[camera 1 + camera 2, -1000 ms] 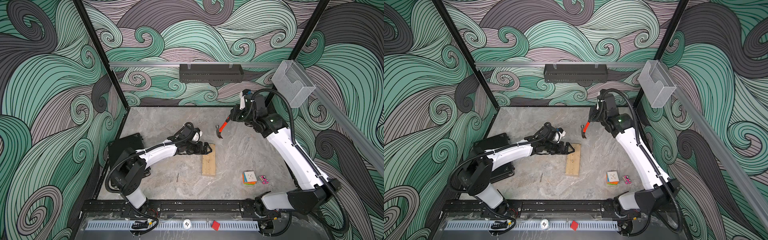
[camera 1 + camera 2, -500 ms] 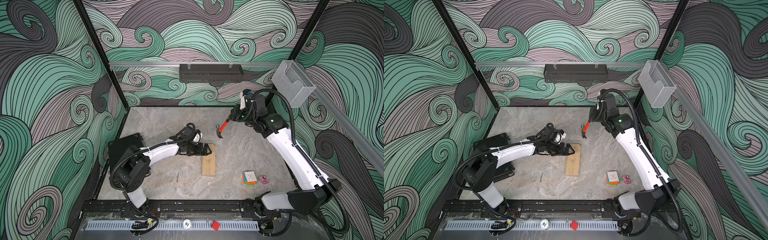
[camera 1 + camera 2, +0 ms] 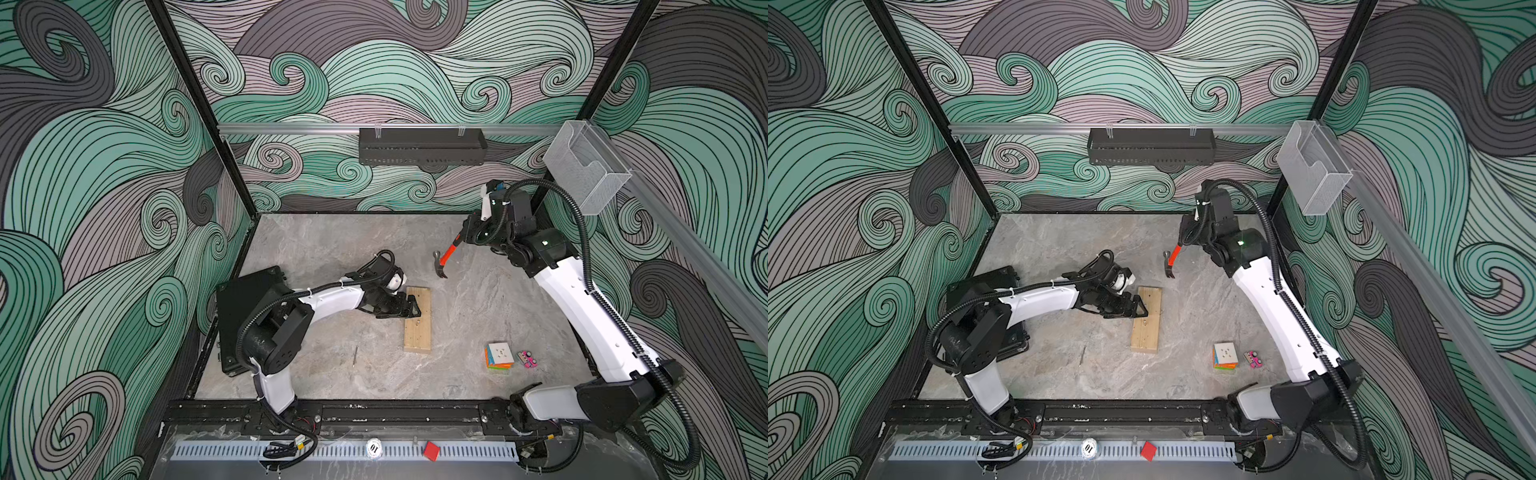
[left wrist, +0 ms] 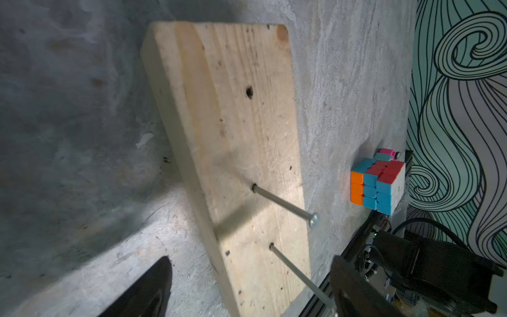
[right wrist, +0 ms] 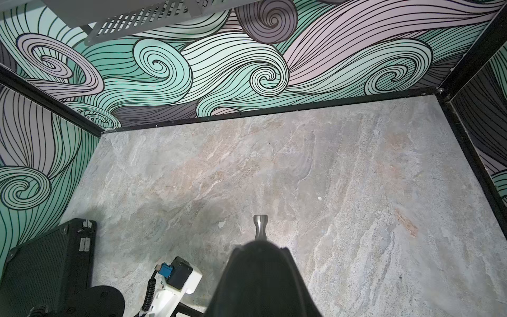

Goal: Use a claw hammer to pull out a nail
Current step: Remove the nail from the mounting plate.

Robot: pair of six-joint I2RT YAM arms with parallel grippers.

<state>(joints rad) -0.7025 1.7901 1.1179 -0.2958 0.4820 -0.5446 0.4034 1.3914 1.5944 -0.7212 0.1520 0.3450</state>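
Observation:
The claw hammer [image 3: 439, 266] hangs above the table behind the wooden plank [image 3: 417, 328], grey head down. Its black handle end is in my shut right gripper [image 3: 470, 235]. In the right wrist view only the steel head [image 5: 260, 226] pokes out past the black handle [image 5: 263, 277]. My left gripper [image 3: 409, 308] sits low at the plank's left edge, open. Its fingers [image 4: 153, 288] straddle the plank [image 4: 233, 123] without touching it. Two nails stand in the plank: one nail [image 4: 285, 205] shows its head, and the second nail [image 4: 296, 277] runs behind a finger.
A colour cube [image 3: 498, 355] and a small pink toy [image 3: 527, 359] lie right of the plank. A loose nail [image 3: 355, 355] lies left of it. A black case [image 3: 249, 299] sits at the left wall. A black shelf [image 3: 422, 145] and a clear bin [image 3: 586, 166] hang on the walls.
My left gripper has come down, over the plank's left edge, and its jaws have narrowed a little. The right arm and the hammer have not moved.

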